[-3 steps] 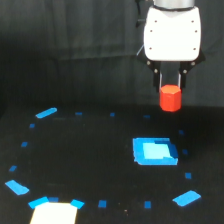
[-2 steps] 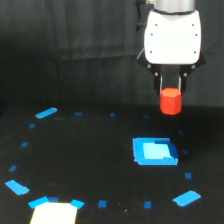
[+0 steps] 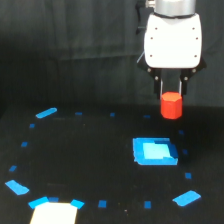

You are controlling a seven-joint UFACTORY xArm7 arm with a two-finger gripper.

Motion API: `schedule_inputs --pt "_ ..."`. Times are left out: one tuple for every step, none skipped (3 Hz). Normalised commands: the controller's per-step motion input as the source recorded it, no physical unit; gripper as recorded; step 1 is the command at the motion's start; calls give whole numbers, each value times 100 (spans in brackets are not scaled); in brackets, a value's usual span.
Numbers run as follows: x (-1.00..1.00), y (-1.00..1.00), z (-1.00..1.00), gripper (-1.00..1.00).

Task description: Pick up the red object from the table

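Exterior view shows my gripper (image 3: 171, 96) clamped on the red object (image 3: 171, 105), its top pinched between my dark fingers (image 3: 162, 86) and its body hanging below them, clear of the table (image 3: 90, 150). By my judgement the pick is essentially done; at most I need a steady hold. My arm hangs vertically, wrist housing (image 3: 173, 37) straight above the jaws, toward the exterior view's right, above and behind the blue square piece (image 3: 154, 151).
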Motion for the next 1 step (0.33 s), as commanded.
schedule_inputs --pt "78 10 50 -100"
